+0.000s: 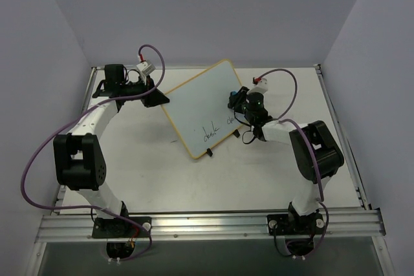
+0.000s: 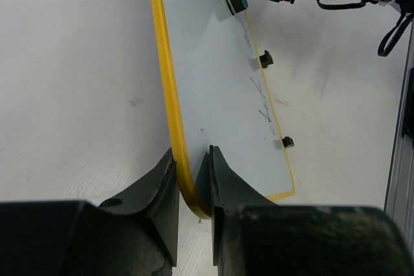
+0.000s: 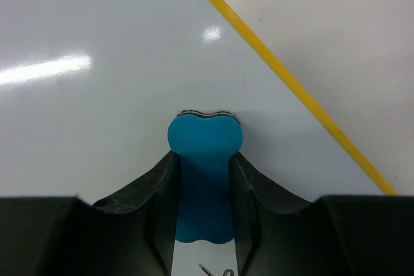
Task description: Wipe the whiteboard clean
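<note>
The whiteboard lies slanted across the table, white with a yellow frame, and black handwriting runs along its near edge. My left gripper is shut on its left corner; in the left wrist view the fingers pinch the yellow rim of the whiteboard from both sides. My right gripper is shut on the blue bone-shaped eraser, whose felt face presses flat on the whiteboard near its right edge. A stroke of writing shows just below the eraser.
Two black clip feet stick out from the board's near edge. Purple cables loop above both wrists. An aluminium rail runs along the table's near side, and grey walls close in the back and both sides.
</note>
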Robot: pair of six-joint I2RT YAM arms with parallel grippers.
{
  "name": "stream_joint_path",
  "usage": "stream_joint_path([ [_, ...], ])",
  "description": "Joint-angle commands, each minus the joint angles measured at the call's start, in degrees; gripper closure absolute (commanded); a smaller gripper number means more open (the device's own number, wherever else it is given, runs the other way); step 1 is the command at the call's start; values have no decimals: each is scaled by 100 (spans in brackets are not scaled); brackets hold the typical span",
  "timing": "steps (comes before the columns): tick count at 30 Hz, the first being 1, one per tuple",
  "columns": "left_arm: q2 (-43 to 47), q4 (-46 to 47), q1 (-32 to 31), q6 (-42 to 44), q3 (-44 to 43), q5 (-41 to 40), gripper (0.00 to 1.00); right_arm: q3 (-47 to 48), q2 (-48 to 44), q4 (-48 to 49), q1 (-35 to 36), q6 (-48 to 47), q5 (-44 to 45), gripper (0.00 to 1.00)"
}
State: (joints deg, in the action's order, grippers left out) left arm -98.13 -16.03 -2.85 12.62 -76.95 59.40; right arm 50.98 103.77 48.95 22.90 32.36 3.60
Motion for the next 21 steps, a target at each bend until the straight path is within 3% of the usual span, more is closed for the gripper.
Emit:
stream_joint_path([
  [1,320,522,-172,821,-48,494,98,-113,311,-518,84,16,0,100],
  [11,312,548,-181,803,-66,520,98,-1555,697,501,-303,341,124,100],
  [21,347,557,-207,812,-40,476,98,-1618,549,502,-268,245,141,100],
])
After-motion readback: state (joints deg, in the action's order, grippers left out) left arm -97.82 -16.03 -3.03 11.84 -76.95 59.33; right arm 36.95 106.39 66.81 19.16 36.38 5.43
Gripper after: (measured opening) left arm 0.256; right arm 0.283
